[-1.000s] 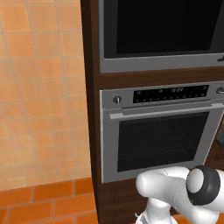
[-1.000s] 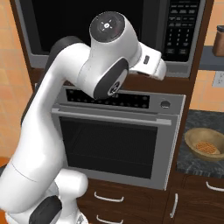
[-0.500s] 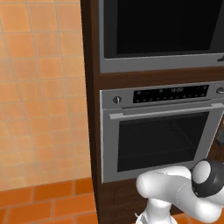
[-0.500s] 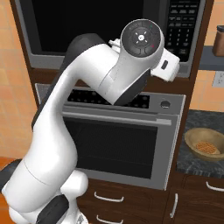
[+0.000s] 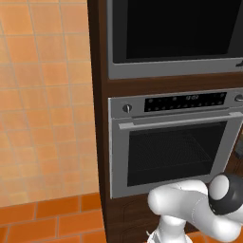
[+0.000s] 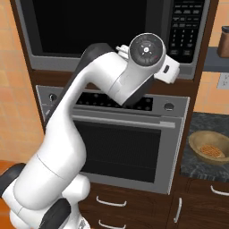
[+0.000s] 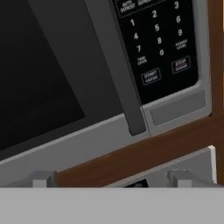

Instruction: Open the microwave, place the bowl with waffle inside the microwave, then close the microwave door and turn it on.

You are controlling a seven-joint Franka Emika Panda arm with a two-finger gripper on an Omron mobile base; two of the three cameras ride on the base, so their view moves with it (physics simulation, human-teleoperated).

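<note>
The two-finger gripper [image 7: 111, 178] is released, its 2 fingertips [image 7: 43, 178] spread wide and holding nothing, aimed at the lower right of the large built-in microwave [image 6: 112, 36] with its grey metal frame. Just ahead stands the dark vertical door handle [image 7: 118, 70], with the black number keypad [image 7: 157, 43] close beside it. The black glass microwave door [image 6: 96, 27] looks shut. Risk: drifting sideways, a finger could press a keypad button instead of catching the handle, or slip off its lower end. The shallow tan bowl with waffle [image 6: 209, 147] waits on the dark speckled counter [image 6: 197, 123], near its left edge, well apart from the gripper.
</note>
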